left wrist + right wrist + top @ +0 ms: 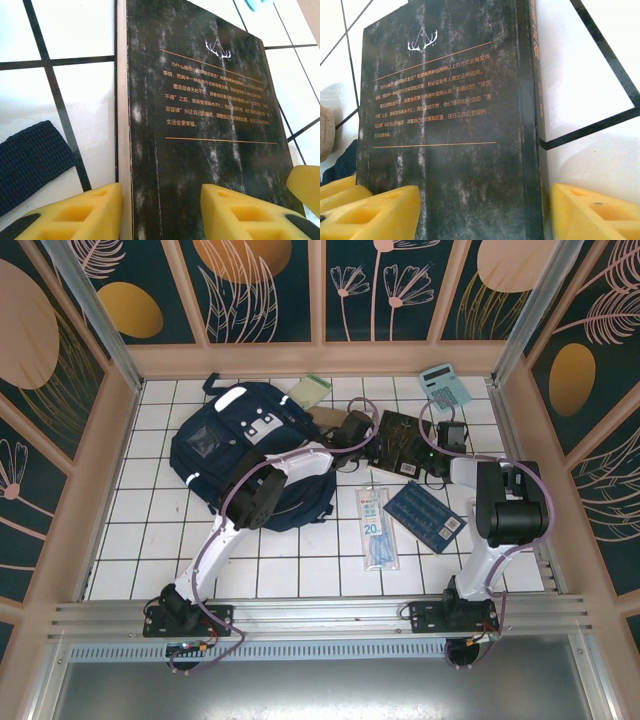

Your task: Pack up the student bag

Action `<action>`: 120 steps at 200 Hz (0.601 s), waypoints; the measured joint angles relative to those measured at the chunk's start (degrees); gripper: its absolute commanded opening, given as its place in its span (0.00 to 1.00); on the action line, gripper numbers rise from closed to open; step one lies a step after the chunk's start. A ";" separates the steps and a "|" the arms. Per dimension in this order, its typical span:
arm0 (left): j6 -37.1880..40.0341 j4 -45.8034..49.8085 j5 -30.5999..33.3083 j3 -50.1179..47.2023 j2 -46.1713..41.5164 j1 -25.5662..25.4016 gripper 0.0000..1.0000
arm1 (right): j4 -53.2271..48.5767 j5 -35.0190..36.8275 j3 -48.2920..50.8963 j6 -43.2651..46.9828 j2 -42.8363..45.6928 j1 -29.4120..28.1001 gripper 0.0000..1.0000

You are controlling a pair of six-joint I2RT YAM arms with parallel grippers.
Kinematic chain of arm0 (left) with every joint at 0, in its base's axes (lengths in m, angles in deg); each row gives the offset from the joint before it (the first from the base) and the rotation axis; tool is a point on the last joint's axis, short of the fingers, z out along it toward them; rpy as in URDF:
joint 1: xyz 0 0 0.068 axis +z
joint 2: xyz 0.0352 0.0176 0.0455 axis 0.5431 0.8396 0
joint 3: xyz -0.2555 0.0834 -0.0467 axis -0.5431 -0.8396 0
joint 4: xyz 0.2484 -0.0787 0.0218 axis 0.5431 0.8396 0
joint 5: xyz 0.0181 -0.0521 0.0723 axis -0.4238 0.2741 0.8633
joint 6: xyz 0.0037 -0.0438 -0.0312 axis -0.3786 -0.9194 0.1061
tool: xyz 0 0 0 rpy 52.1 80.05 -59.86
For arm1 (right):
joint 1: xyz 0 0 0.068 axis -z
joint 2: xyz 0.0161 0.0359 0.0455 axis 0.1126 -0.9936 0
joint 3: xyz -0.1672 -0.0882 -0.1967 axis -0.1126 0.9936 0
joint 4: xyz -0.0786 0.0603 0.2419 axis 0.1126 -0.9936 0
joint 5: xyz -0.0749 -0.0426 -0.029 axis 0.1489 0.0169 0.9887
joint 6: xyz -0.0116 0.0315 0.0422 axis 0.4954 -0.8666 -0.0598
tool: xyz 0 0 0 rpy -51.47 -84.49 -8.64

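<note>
The white tile table has walls painted with flowers. The bag lies at the back left. The left gripper and the right gripper stand wide over a black book.

Both wrist cameras close over book

White tiled table bears the student bag at ten o'clock, black book and calculator at two, blue booklet at four.
</note>
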State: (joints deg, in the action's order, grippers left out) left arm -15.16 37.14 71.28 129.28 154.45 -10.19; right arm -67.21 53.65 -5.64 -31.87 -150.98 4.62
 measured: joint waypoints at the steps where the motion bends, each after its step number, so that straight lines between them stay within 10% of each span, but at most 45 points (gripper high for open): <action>1: 0.00 0.00 0.00 0.00 0.00 0.00 0.39 | 0.00 0.02 0.00 0.02 0.00 -0.02 0.69; 66: 0.02 -0.44 -0.72 -2.38 -1.18 0.70 0.05 | -0.83 1.95 0.00 0.15 0.11 -0.52 0.69; 120: -0.57 -0.94 -1.99 -2.38 -1.18 0.98 0.06 | -3.74 4.04 -2.14 0.81 -0.92 -1.22 0.67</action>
State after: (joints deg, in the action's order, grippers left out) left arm -15.73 36.20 69.29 126.90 153.27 -9.21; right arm -70.95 57.70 -7.78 -31.06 -151.90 3.39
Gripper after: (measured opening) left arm 0.065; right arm 0.678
